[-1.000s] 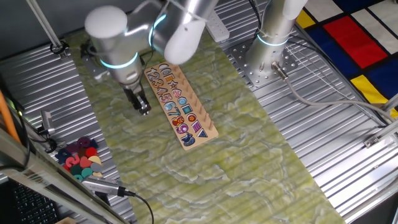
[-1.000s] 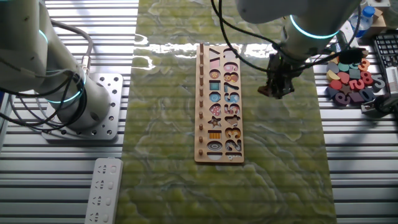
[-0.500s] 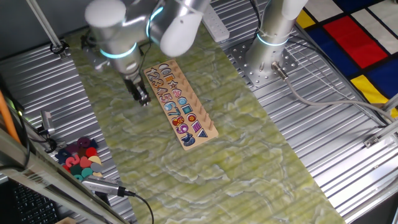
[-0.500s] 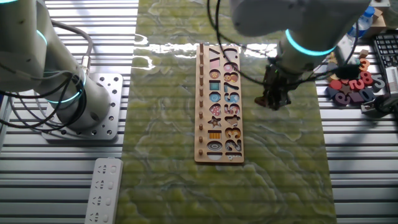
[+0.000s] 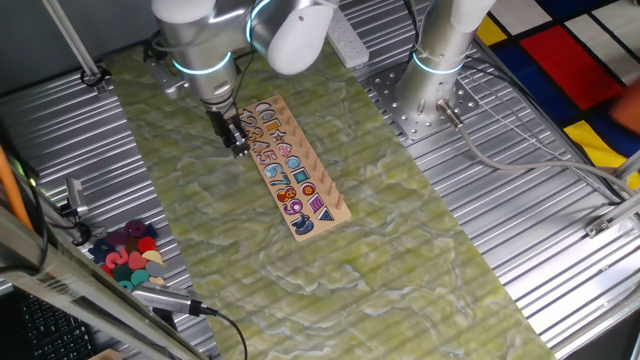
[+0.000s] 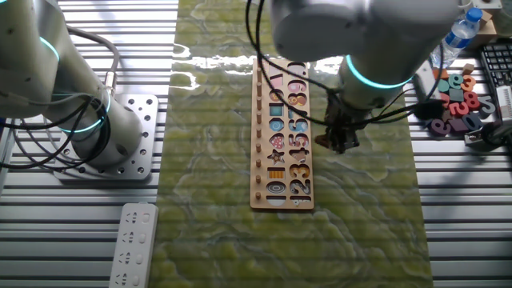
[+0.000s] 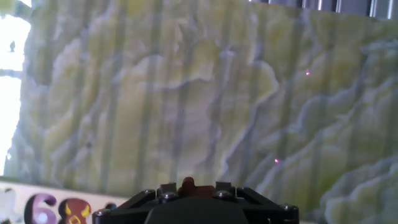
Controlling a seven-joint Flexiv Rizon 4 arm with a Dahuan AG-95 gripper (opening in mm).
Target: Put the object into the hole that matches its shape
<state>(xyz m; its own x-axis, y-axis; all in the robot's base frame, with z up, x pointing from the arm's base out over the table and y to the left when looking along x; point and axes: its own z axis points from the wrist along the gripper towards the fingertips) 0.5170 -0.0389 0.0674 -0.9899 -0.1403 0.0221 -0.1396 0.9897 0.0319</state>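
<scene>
My gripper [image 5: 238, 145] hangs just above the green mat beside the wooden puzzle board [image 5: 330, 205], near its number row. In the other fixed view the gripper [image 6: 338, 142] is right of the board [image 6: 260, 172], level with the middle digits. In the hand view a small dark red-brown piece [image 7: 187, 184] sticks up between the partly open jaws at the bottom edge. The board's end, with an upside-down purple 9 and a dark 8, shows at the lower left of the hand view [image 7: 18, 190].
A heap of pink, teal and yellow loose pieces [image 5: 128, 254] lies on the metal table at the left; it also shows in the other fixed view [image 6: 452, 92]. My own base [image 5: 430, 90] stands at the right. A white power strip [image 6: 132, 244] and a cable lie nearby.
The gripper has moved a little with the piece toward the board's number side, and now sits close beside the board.
</scene>
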